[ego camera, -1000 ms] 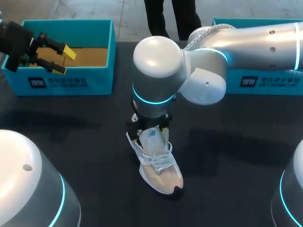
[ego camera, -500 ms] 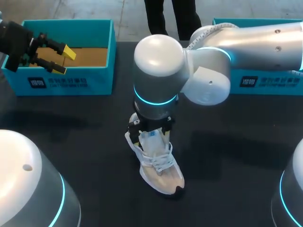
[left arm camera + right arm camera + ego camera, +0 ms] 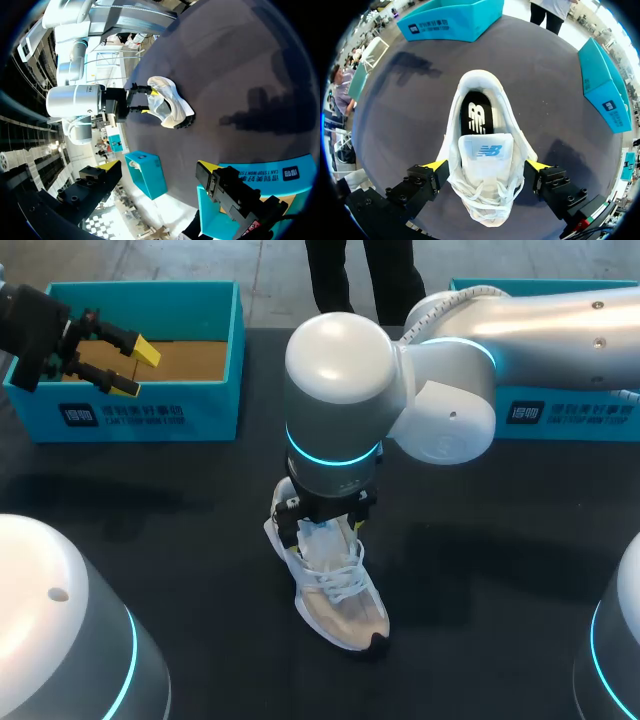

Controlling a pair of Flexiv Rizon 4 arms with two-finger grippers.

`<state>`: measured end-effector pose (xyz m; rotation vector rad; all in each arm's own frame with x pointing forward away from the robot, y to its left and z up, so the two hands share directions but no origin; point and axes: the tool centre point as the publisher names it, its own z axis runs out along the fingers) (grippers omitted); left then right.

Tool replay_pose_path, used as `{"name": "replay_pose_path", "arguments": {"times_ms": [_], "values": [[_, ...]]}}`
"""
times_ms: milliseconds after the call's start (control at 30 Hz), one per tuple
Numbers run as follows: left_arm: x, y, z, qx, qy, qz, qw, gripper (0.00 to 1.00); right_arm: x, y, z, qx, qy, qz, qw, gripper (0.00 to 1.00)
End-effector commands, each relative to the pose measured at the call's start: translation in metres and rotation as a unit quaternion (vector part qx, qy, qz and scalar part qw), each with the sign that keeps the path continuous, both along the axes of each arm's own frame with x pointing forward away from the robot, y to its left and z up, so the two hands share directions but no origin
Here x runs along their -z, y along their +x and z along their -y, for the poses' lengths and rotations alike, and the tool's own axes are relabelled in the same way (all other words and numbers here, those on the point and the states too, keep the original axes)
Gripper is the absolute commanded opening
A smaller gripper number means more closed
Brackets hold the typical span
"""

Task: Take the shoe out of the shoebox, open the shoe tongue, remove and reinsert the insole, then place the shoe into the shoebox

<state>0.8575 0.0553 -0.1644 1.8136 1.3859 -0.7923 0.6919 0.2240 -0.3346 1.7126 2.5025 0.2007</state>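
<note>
A white and beige sneaker (image 3: pixel 338 592) lies on the black table, toe toward the near edge. My right gripper (image 3: pixel 322 526) hangs over its heel end, open. In the right wrist view the sneaker (image 3: pixel 485 195) sits between the yellow-tipped fingers (image 3: pixel 436 165), which flank its sides at the tongue (image 3: pixel 486 150). The black insole (image 3: pixel 476 116) shows inside the shoe's opening. My left gripper (image 3: pixel 128 368) is open and holds nothing, above the left teal shoebox (image 3: pixel 150 412). In the left wrist view the sneaker (image 3: pixel 172 102) and my right gripper (image 3: pixel 145 101) lie far ahead.
A second teal shoebox (image 3: pixel 560 412) stands at the back right, partly behind my right arm. The left box's brown cardboard floor (image 3: pixel 190 360) is bare. Both boxes, one (image 3: pixel 451 19) and the other (image 3: pixel 606 90), lie beyond the shoe's heel.
My right arm has come up and slightly across the table, so its fingers now sit higher around the shoe. The left arm has not moved.
</note>
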Motion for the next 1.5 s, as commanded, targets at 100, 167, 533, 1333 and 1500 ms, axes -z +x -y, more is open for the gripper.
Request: {"name": "replay_pose_path", "arguments": {"times_ms": [100, 167, 533, 1333, 1500], "values": [[0.000, -0.001, 0.000, 0.000, 0.001, 0.001, 1.000, 1.00, -0.019, -0.009, 0.006, 0.001, -0.005, 0.011, 1.000, 1.00], [0.000, -0.001, 0.000, 0.000, 0.001, 0.001, 1.000, 1.00, -0.025, -0.012, 0.006, 0.000, -0.007, 0.015, 1.000, 1.00], [0.000, -0.001, 0.000, 0.000, 0.001, 0.001, 1.000, 1.00, -0.044, -0.023, -0.002, -0.027, -0.015, 0.025, 0.999, 0.62], [0.000, -0.001, 0.000, 0.000, 0.001, 0.001, 1.000, 1.00, -0.009, 0.003, -0.009, -0.108, -0.005, 0.009, 0.994, 0.44], [0.000, -0.001, 0.000, 0.000, 0.001, 0.001, 1.000, 1.00, -0.007, 0.004, -0.007, -0.111, -0.005, 0.006, 0.994, 0.40]]}}
